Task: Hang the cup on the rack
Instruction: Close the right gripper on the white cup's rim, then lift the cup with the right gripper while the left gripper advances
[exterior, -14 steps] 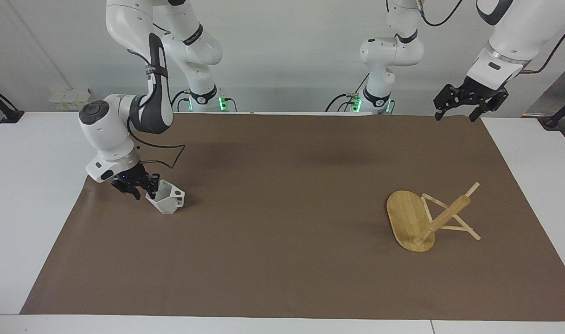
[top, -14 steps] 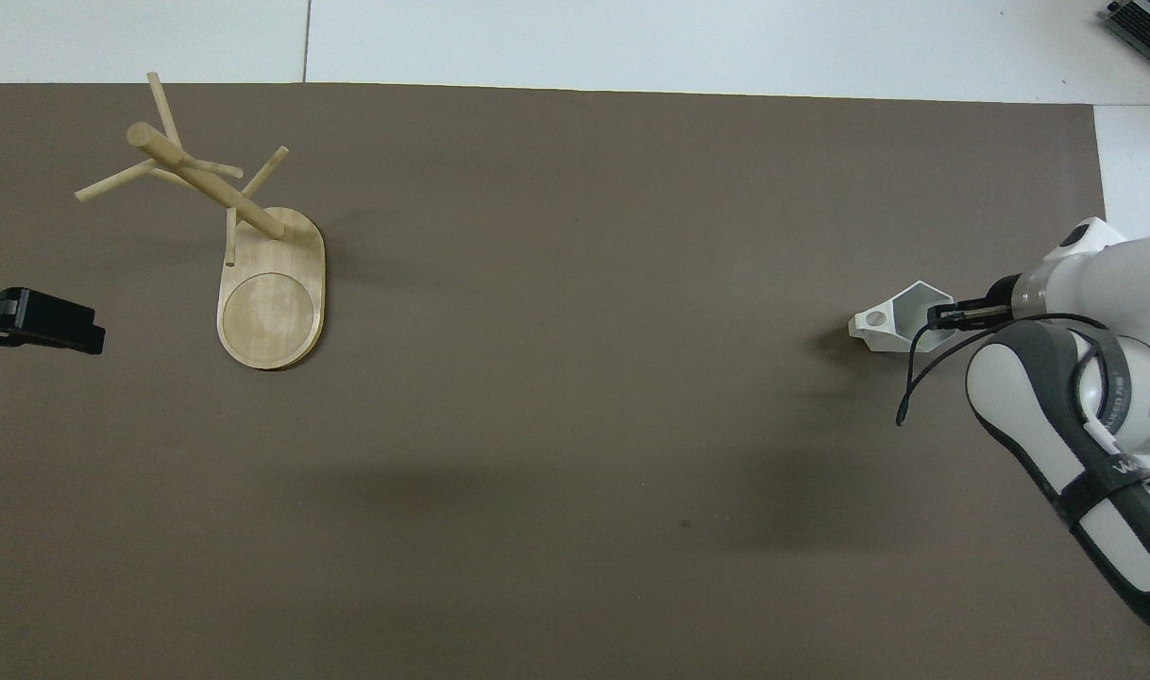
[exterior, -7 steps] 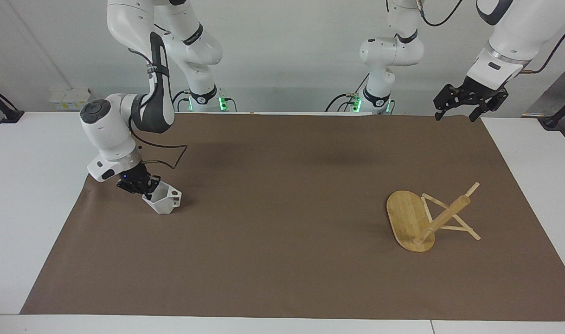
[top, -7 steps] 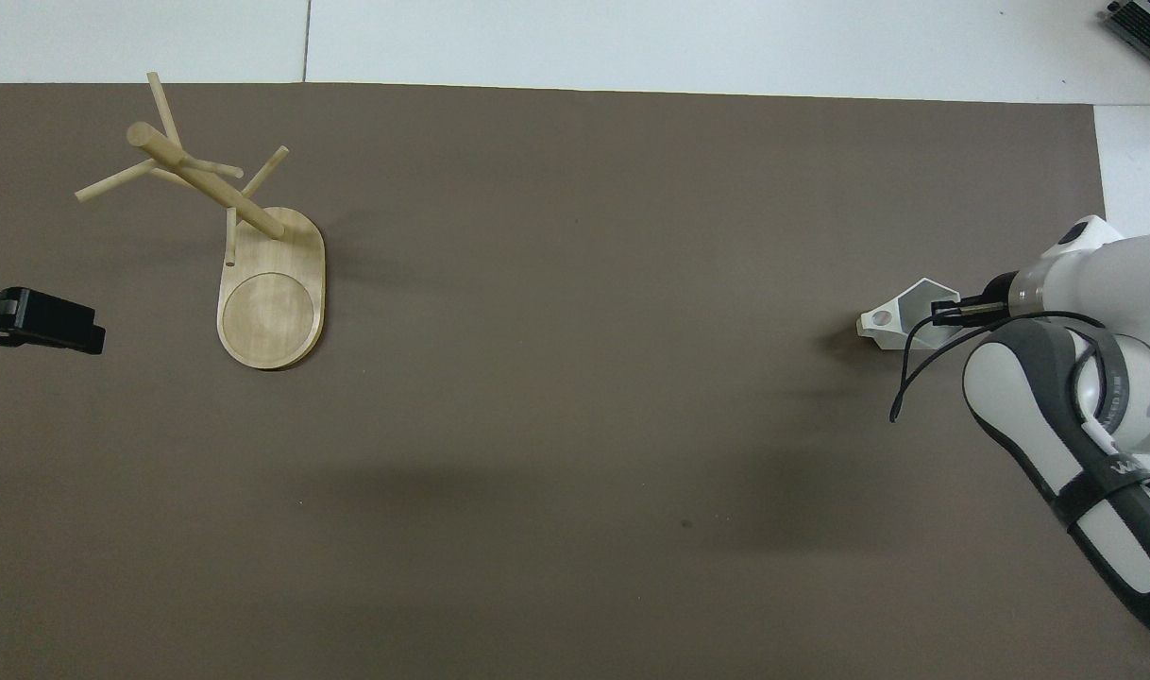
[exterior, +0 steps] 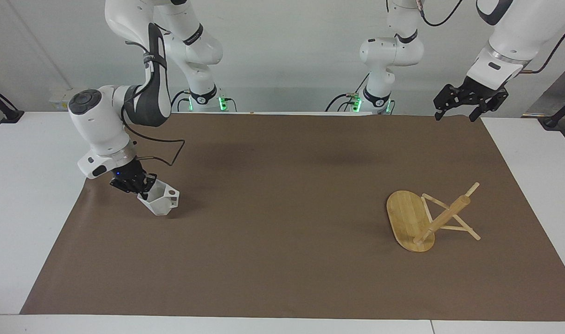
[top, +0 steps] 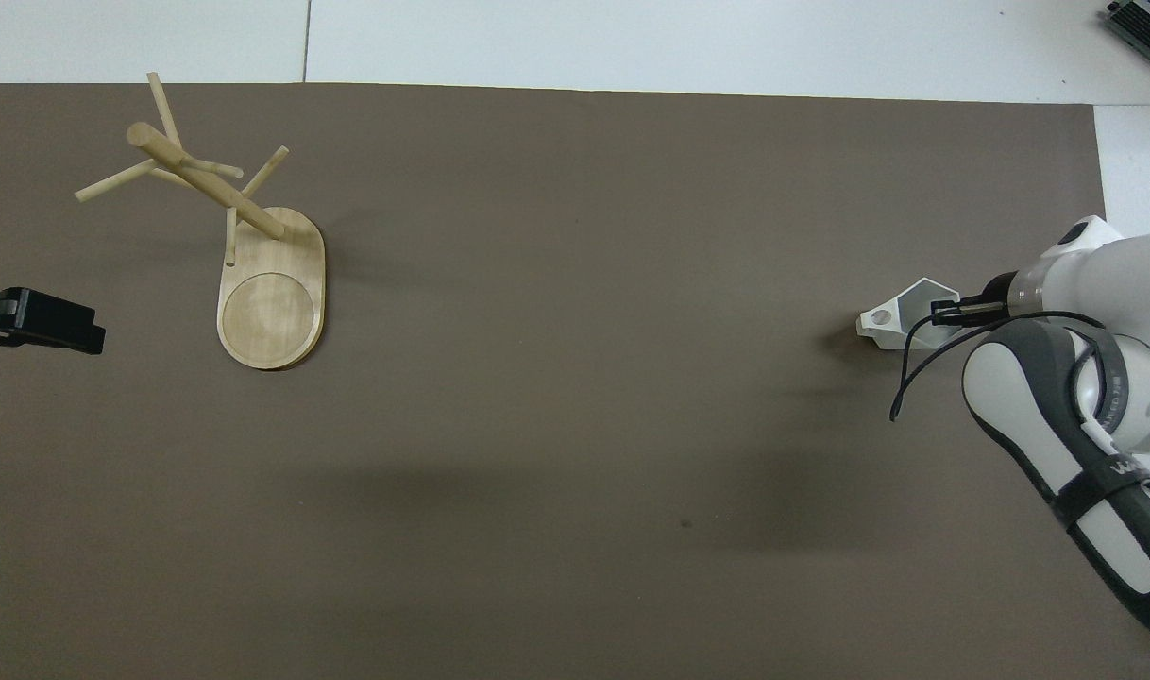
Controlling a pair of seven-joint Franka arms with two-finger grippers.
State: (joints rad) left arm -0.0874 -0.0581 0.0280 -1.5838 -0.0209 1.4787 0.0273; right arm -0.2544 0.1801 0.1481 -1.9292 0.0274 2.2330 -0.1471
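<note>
The white faceted cup (exterior: pixel 162 203) (top: pixel 888 321) is at the right arm's end of the brown mat, tilted, its handle with the round hole pointing toward the table's middle. My right gripper (exterior: pixel 144 186) (top: pixel 941 313) is shut on the cup's wall at the rim. I cannot tell whether the cup's bottom touches the mat. The bamboo rack (exterior: pixel 419 220) (top: pixel 271 302) stands on its oval base toward the left arm's end, with thin pegs sticking out of its post (exterior: pixel 445 217). My left gripper (exterior: pixel 455 116) (top: pixel 42 321) waits open in the air, over the mat's corner by its base.
The brown mat (exterior: pixel 282 195) covers most of the white table (exterior: pixel 27 195). A black cable (exterior: pixel 166 155) loops from the right wrist just above the mat beside the cup. A wide stretch of bare mat separates the cup and the rack.
My right gripper closed on the cup's rim. The wrist then rose a little and shifted toward its own end of the table, taking the cup with it. The left arm stayed still.
</note>
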